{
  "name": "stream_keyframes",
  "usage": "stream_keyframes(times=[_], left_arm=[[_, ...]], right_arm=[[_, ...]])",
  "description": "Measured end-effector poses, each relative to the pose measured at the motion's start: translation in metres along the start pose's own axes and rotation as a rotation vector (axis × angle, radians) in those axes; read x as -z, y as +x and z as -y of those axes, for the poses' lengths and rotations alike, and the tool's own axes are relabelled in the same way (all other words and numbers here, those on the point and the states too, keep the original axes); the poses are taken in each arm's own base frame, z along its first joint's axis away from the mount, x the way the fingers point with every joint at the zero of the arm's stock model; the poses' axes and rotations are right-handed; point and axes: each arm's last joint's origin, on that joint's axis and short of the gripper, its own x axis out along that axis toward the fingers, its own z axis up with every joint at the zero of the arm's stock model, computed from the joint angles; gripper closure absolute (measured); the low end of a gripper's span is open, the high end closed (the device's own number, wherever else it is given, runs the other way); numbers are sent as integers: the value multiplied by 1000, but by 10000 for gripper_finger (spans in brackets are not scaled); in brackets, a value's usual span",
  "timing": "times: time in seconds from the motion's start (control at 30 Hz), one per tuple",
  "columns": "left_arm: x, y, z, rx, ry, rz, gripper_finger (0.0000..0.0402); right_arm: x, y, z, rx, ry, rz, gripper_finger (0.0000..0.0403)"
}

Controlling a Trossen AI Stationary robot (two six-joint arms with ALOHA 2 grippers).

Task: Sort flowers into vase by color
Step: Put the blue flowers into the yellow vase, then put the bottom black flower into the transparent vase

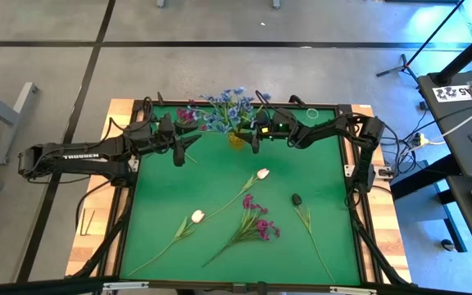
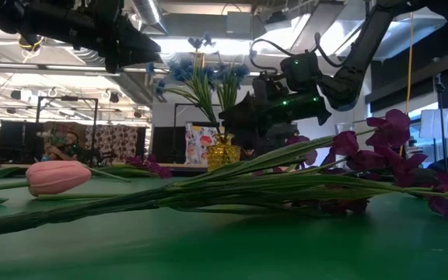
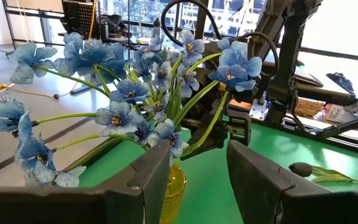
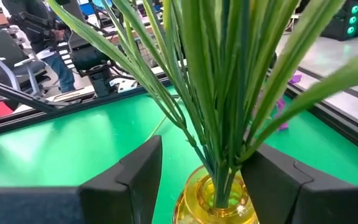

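A yellow glass vase (image 1: 236, 139) stands near the table's far edge and holds several blue flowers (image 1: 224, 109) by their stems. My left gripper (image 3: 197, 155) is open just left of the vase (image 3: 178, 190), facing the blue blossoms (image 3: 123, 118). My right gripper (image 4: 207, 155) is open on the vase's right, its fingers on either side of the green stems (image 4: 219, 112) above the vase mouth (image 4: 219, 196). Two white tulips (image 1: 262, 174) (image 1: 197, 216) and a magenta flower spray (image 1: 256, 220) lie flat on the green mat.
A stem with a dark end (image 1: 297, 199) lies on the mat's right half. More magenta blossoms (image 1: 185, 115) sit by the far edge, left of the vase. A clear glass (image 1: 312, 112) stands at the far right. A raised frame (image 1: 352, 176) borders the mat.
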Motion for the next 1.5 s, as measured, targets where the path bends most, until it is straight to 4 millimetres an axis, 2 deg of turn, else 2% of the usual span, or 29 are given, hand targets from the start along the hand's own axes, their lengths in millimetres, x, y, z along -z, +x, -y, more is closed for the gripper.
stream_keyframes(times=[0.1, 0.33, 0.7, 1.27, 1.37, 1.5], left_arm=[[0, 0, 0, 0, 0, -2, 246], [1, 0, 0, -1, 1, -9, 246], [1, 0, 0, -2, 2, -14, 246], [2, 0, 0, -3, 2, -21, 246], [2, 0, 0, -3, -20, -20, 246], [2, 0, 0, -3, -25, -21, 246]], right_arm=[[-5, -3, 1, -1, 16, -7, 196], [-31, -21, -5, 1, -8, -56, 196], [-35, -37, -12, 31, -16, -218, 196], [-70, -87, -40, 33, -39, -337, 196], [-75, -96, -45, 14, -28, -350, 204], [-84, -109, -52, 10, -33, -337, 238]])
